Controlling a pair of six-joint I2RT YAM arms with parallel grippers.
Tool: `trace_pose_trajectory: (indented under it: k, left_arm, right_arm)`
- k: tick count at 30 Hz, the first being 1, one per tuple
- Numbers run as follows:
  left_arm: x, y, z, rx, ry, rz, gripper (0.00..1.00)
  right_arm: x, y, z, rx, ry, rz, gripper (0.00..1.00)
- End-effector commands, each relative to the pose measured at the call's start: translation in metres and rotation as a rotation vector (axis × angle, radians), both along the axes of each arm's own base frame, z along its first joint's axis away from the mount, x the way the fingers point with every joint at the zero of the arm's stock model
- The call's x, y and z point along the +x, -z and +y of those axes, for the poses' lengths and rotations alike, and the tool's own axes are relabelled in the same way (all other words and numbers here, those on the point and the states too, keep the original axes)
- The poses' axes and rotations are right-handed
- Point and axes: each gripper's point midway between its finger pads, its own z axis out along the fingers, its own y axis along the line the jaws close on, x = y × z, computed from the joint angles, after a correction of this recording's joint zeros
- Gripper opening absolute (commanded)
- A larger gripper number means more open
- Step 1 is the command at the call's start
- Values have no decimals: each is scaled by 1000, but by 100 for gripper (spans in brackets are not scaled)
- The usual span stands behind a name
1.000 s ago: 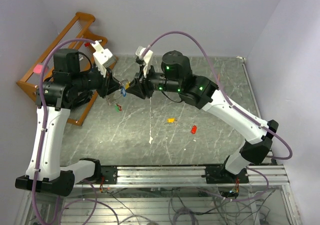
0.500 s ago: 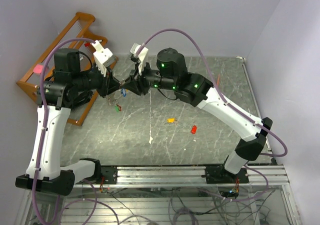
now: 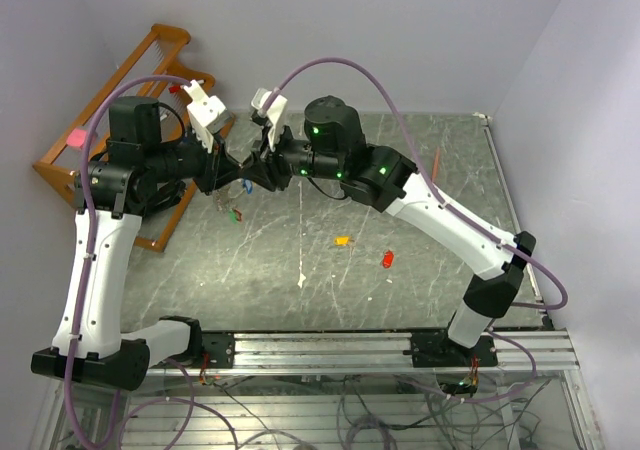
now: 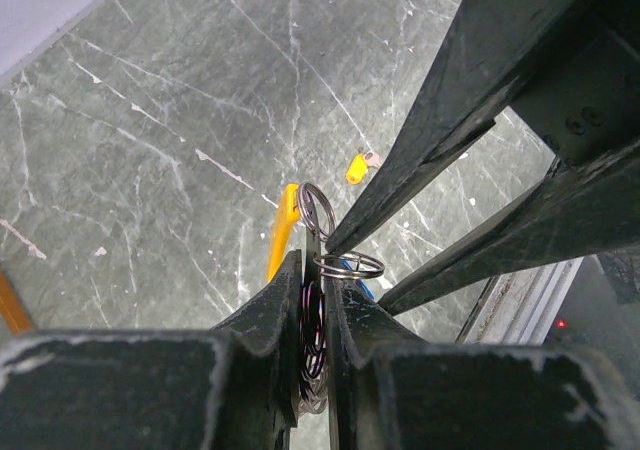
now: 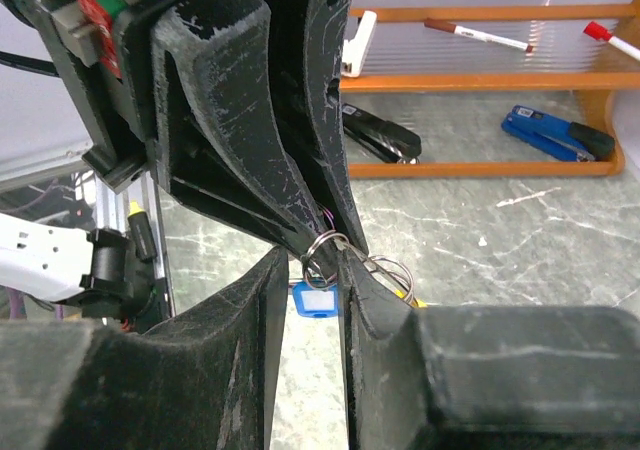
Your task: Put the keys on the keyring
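My left gripper [image 3: 232, 168] is shut on the silvery keyring [image 4: 313, 315], held above the table at the back left; its yellow banana piece [image 4: 283, 232] hangs beside the fingers. My right gripper [image 3: 256, 170] meets it tip to tip. Its jaws stand narrowly apart around the small ring [image 5: 322, 245] of the blue key [image 5: 316, 300], whose tag hangs below; that ring [image 4: 350, 265] touches the keyring's loop [image 4: 318, 210]. A green key [image 3: 236, 213], an orange-yellow key [image 3: 342, 240] and a red key [image 3: 387, 259] lie loose on the table.
A wooden rack [image 3: 150, 60] stands at the back left, holding markers [image 5: 478, 35], a black stapler [image 5: 380, 140] and a blue stapler [image 5: 555, 135]. A thin orange-red pencil [image 3: 436, 160] lies at the back right. The metal rail [image 3: 330, 345] runs along the near edge.
My right gripper has moved left until its tips meet the left gripper. The left arm has stayed almost still.
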Motion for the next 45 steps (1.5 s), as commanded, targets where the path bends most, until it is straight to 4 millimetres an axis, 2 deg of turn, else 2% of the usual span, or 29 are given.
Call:
trace_pose_trajectory:
  k: [1,8,13,23,30,39,43,45]
  left_arm:
    - [2,-16,-3,-29,17,-58,7]
    - [2,-16,-3,-25,18,-59,7]
    - [1,-15,-2,-22,19,-59,7]
    - [-8,-17,-5,-19,63,-73,7]
    - [-16,-18,-8,-22,113,-85,7]
    - [-17,-18,-8,-16,118,-91,9]
    - [-16,-20,-8,-17,118,-97,14]
    - [-14,-20,-7,-14,113,-96,23]
  right_arm:
    - [-1,-9,3,14,-5,-16,26]
    - [0,-9,2,17,3,-15,19]
    - [0,-10,1,20,9,-11,9]
    - [5,-18,-8,40,46,-19,0]
    - [7,-24,-17,69,59,-6,0]
    - [3,-30,-17,85,27,24,0]
    - [2,-31,-16,92,-5,82,0]
    - [4,-34,-19,95,-10,116,0]
